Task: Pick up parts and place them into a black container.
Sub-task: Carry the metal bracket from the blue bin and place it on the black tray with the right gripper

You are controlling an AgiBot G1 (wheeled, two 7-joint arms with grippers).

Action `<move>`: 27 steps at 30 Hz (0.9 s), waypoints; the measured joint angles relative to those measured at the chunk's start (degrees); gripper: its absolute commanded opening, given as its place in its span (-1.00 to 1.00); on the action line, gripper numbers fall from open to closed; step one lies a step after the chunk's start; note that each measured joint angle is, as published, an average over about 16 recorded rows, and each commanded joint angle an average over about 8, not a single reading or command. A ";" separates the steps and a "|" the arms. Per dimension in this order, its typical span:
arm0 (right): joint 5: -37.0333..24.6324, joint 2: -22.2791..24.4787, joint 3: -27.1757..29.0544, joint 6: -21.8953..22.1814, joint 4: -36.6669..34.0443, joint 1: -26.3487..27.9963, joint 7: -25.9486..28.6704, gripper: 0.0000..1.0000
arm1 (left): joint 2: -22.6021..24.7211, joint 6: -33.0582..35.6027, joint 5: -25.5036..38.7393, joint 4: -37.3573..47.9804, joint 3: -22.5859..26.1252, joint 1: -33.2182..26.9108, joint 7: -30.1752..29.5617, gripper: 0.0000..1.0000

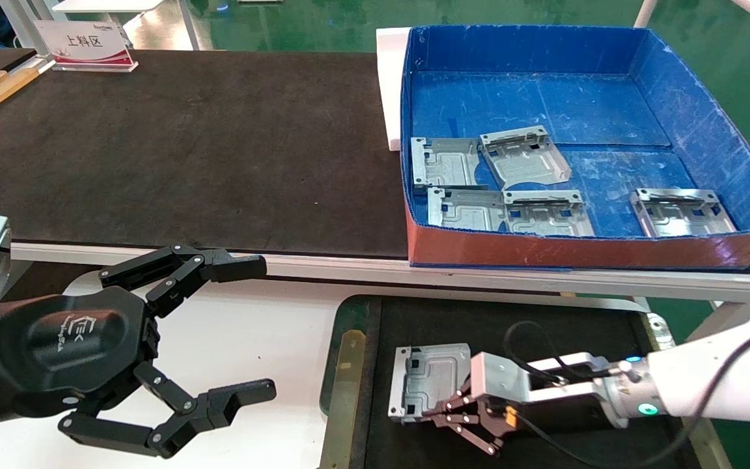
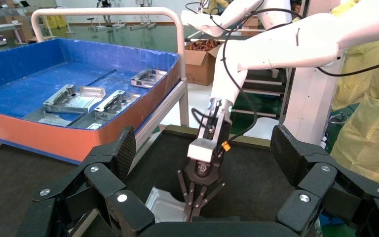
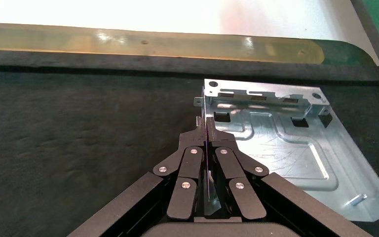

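Left gripper (image 1: 219,339): nearest the head camera, at about 8 o'clock; we see its black fingers spread wide with nothing between them, parked over the white surface.
Held part (image 1: 428,379): we see the right gripper (image 1: 443,409) pinching one raised side edge of this plate, fingers closed flat together on the thin metal, a hold that probably lets the plate be laid down level.
Where it sits: low over the black floor of the black container (image 1: 349,365), at about 5 o'clock, near the tray's brass-edged left rim; we cannot tell whether it already touches the floor.
Stage: we judge this to be the placing step, with release next.
Remaining parts (image 1: 518,189): five plates lie in the blue box (image 1: 707,130) at about 1 o'clock, four clustered and overlapping, one apart.
In the way: the box's red front wall and the table's white rail stand between the tray and the supply.
Farther off: the long black mat (image 1: 186,150), and a sign (image 1: 85,45) at 11 o'clock.
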 measured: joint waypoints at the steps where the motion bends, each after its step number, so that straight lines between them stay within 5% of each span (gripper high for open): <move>1: -0.15 -0.56 -0.05 0.44 -0.98 0.26 -0.59 -1.00 | 0.00 0.00 0.00 0.00 0.00 0.00 0.00 1.00; 27: -1.61 -9.05 -0.53 7.43 -16.71 5.44 -8.30 -1.00 | 0.00 0.00 0.00 0.00 0.00 0.00 0.00 1.00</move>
